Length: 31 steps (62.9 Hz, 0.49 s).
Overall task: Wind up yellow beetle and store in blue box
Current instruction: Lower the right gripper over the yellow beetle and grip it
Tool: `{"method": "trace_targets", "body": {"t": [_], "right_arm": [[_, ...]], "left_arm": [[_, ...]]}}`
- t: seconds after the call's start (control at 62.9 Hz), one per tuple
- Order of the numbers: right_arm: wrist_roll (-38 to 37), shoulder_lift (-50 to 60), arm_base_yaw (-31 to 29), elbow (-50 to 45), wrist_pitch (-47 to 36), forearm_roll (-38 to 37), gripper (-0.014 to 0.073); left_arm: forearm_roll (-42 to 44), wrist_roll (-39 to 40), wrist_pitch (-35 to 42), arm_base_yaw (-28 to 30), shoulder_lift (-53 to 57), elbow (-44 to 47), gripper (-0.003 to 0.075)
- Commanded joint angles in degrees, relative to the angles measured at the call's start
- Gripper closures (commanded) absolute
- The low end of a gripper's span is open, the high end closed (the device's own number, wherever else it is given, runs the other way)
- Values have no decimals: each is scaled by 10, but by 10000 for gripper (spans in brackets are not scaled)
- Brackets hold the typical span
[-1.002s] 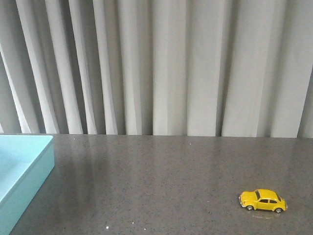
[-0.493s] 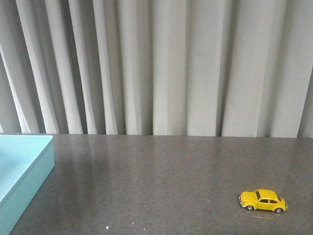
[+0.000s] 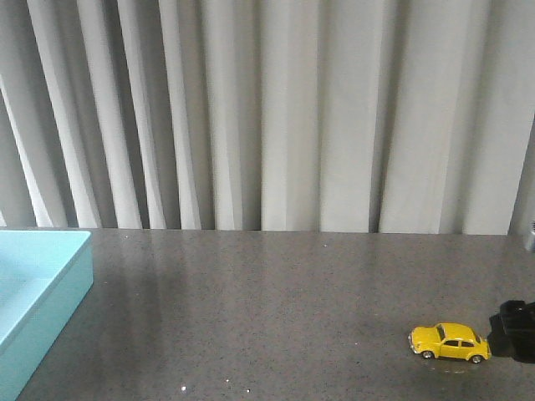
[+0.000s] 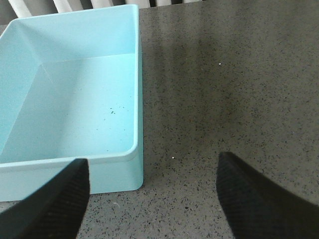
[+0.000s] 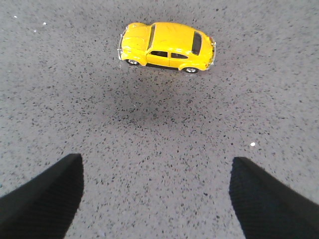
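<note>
The beetle [image 3: 449, 342] stands on its wheels on the dark speckled table [image 3: 276, 317], near the front right corner in the front view, well apart from the box [image 3: 38, 292] at the far left edge. The box sits open-topped and holds only a few dark specks on its floor. The right gripper [image 5: 155, 199] hovers over bare table with its two black fingers [image 5: 40, 201] spread wide, the beetle lying side-on ahead of them and untouched; in the front view a dark part of that arm [image 3: 514, 327] shows just right of the car. The left gripper [image 4: 149, 199] hangs with fingers [image 4: 259, 199] wide apart beside the box's near corner, gripping nothing
</note>
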<state>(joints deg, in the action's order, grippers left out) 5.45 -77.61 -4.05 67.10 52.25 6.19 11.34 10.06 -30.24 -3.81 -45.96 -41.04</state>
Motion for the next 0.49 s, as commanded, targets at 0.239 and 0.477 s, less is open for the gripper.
{"method": "trace_targets", "body": {"t": [0.239,0.477], "right_arm": [[-4,-152,41,174,55,-31,20],[-95,-239,51,286,90,-98,19]], "left_arm": [[-2,1,36,-5,2,-19,196],[-2,1,36,-5,2,-19,196]]}}
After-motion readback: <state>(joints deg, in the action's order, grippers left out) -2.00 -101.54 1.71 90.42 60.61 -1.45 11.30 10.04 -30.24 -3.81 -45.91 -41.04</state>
